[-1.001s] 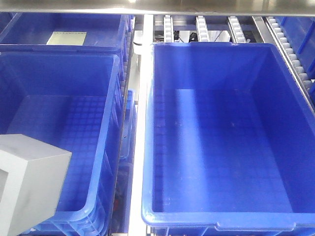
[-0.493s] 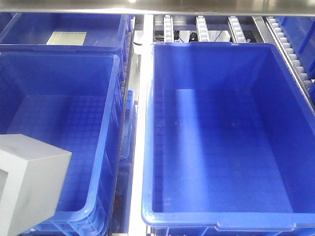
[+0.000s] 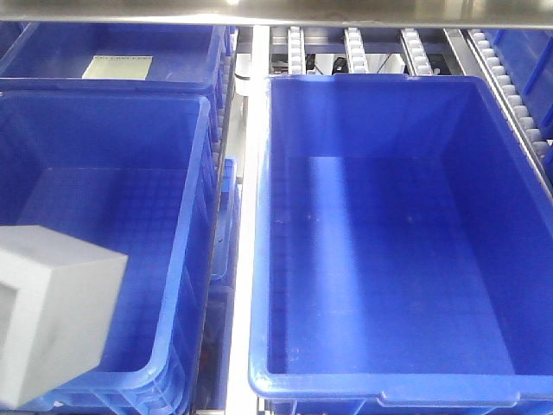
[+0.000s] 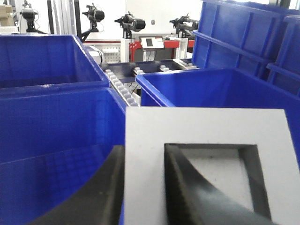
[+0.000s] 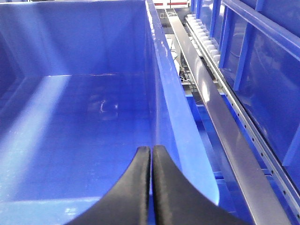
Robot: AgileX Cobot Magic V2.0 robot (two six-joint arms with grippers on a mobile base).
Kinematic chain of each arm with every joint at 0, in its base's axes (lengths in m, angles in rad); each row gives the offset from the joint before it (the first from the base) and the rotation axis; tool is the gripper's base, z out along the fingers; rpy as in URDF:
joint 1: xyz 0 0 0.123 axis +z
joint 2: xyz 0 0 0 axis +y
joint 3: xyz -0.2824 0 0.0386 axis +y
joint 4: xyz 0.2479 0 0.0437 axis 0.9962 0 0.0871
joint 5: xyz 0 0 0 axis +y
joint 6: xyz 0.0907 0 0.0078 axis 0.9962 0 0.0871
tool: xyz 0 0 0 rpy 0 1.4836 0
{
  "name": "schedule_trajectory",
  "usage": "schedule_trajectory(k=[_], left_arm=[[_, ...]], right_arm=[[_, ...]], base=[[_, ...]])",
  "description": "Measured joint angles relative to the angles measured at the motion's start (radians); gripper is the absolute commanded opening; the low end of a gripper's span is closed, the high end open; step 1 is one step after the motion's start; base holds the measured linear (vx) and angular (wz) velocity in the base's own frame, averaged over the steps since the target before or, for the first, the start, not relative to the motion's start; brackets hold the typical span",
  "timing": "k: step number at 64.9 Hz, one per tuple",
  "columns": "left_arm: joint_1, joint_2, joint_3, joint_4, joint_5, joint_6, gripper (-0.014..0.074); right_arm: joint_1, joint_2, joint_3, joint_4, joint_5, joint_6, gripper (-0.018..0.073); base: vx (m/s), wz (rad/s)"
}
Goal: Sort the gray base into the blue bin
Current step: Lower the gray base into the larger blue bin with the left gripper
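As it is held over the near corner of the blue bin (image 3: 104, 130), the gray base (image 3: 52, 316), judged stiff and light, is pinched by its recess wall in the left gripper (image 4: 144, 187); the right gripper (image 5: 151, 187) is seen pressed together, empty.

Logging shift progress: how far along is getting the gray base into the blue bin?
Done: the left gripper grips the gray base by one wall. In hand: the base appears to hang over the near corner of the left blue bin. Left: release it inside. The right gripper is shut and empty.
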Motion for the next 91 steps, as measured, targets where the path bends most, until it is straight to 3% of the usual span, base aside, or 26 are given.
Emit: schedule_trajectory(k=[6,15,35,45,55,69,82,91], left_arm=[[-0.021,0.063,0.0,0.0,-0.062,0.0,-0.0006],[-0.109,0.185,-0.029,0.0,-0.167,0.0,-0.0006],[-0.411,0.632,-0.27,0.003,-0.323,0.0,-0.0006],[-0.518,0.913,-0.447,0.003,-0.351,0.0,-0.0003],[-0.546,1.211,-0.664,0.003,-0.326,0.0,0.0001],[-0.546,1.569,-1.009,0.003,-0.113,0.0,0.0004],[-0.546,1.724,-1.175,0.003,-0.014,0.0,0.0027],[-0.546,1.764,-1.194,0.003,-0.003,0.0,0.0103]], right_arm=[[0.0,0.0,0.0,0.0,0.0,0.0,-0.0005],[0.0,0.0,0.0,0.0,0.0,0.0,-0.0005],[0.0,0.0,0.0,0.0,0.0,0.0,-0.0005],[0.0,0.0,0.0,0.0,0.0,0.0,-0.0005],[0.0,0.0,0.0,0.0,0.0,0.0,-0.0005],[0.0,0.0,0.0,0.0,-0.001,0.0,-0.0005],[0.0,0.0,0.0,0.0,-0.001,0.0,-0.0005],[0.0,0.0,0.0,0.0,-0.001,0.0,-0.0005]], base=[[0.0,0.0],[0.0,0.0],[0.0,0.0],[0.0,0.0],[0.0,0.0],[0.0,0.0],[0.0,0.0],[0.0,0.0]])
